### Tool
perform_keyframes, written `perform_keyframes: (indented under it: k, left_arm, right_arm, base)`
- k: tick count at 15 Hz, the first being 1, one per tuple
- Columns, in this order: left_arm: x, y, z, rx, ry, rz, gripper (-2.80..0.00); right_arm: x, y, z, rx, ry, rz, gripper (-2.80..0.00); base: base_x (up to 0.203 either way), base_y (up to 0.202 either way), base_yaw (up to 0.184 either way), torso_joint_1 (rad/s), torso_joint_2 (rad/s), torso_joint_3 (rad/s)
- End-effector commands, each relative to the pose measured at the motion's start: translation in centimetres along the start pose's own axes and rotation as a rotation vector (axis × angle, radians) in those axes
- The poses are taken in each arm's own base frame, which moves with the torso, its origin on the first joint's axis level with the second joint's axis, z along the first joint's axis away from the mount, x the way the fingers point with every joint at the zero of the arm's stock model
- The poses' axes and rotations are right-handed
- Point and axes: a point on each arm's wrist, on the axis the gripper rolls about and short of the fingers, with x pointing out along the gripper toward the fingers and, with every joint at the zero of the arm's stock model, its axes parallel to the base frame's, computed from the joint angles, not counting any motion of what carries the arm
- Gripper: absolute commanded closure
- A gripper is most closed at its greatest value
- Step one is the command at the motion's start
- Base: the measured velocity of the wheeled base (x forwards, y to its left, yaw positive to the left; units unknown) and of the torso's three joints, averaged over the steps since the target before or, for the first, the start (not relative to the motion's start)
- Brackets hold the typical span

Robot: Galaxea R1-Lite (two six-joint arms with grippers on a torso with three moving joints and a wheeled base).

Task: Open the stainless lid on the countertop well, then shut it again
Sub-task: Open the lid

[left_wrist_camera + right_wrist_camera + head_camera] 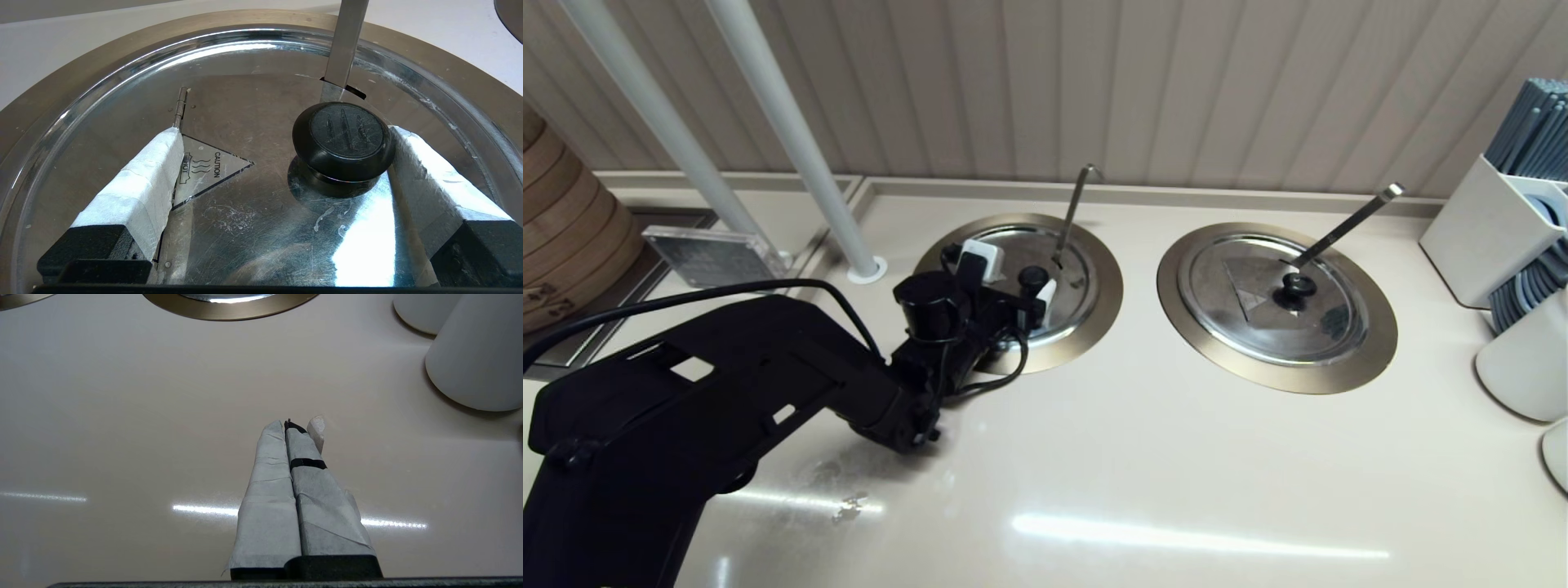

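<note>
The stainless lid (1080,278) lies flat on the countertop well, whose bronze-grey rim (1107,304) rings it. A thin hook-ended ladle handle (1075,206) rises through the lid's edge notch. My left gripper (1013,274) hangs low over the lid, open, with the black knob (344,141) between its fingers. One taped finger (425,167) is close against the knob's side; the other (141,183) is far off, by the triangular caution mark (212,167). My right gripper (288,426) is shut on nothing above bare countertop, outside the head view.
To the right sits a second lidded well (1274,298) with a flat square-ended ladle handle (1347,224). White containers (1523,359) and a white holder (1490,233) crowd the right edge. Two slanted poles (792,139), a sign block (707,255) and a bamboo steamer (564,237) stand at the left.
</note>
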Motion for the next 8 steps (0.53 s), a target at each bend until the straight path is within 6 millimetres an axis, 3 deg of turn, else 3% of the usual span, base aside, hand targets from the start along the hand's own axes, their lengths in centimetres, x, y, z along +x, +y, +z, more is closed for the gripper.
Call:
perform_keyframes:
  k: [1, 8]
  left_arm:
    - [0.0, 0.0, 0.4, -0.002, -0.017, 0.003, -2.8]
    - [-0.1, 0.2, 1.6, -0.005, -0.043, 0.006, -2.8]
  right_arm:
    - [0.0, 0.0, 0.0, 0.0, 0.002, 0.0, 0.0]
    - [0.0, 0.0, 0.0, 0.0, 0.002, 0.0, 0.0]
  base:
    - [0.0, 0.0, 0.0, 0.0, 0.0, 0.0]
    - [0.0, 0.0, 0.0, 0.0, 0.0, 0.0]
